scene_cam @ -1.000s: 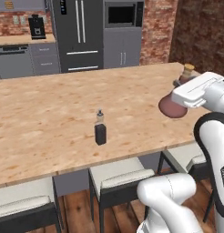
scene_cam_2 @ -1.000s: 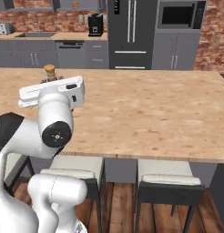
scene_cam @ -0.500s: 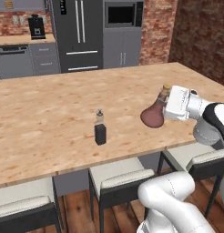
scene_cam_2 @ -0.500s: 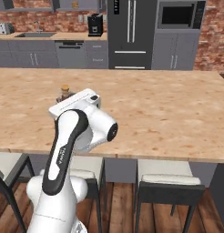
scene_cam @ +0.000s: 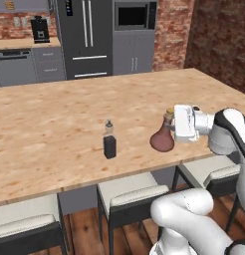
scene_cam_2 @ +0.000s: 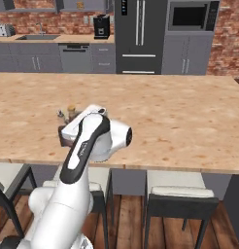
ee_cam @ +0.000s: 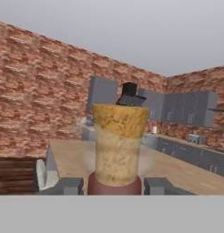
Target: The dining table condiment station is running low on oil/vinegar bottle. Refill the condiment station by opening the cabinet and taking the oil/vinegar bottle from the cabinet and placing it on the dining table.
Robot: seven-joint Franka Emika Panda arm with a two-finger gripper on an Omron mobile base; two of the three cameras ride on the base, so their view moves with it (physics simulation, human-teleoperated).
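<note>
Now that my arm has swung lower and nearer the dark square bottle with the metal pourer (scene_cam: 109, 144) than half a second ago, my gripper (scene_cam: 170, 128) sits closed on the small reddish-brown round-bodied flask with the tan cork stopper (scene_cam: 162, 139), neck between my fingers (ee_cam: 70, 186), body hanging beneath. The light tan wood-grain dining table (scene_cam: 55, 124) lies just under the flask. Judgement: carrying done; lowering and release remain.

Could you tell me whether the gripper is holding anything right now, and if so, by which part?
Yes: the gripper holds the oil/vinegar bottle, with a jaw on each side of its neck just below the cork stopper.
</note>
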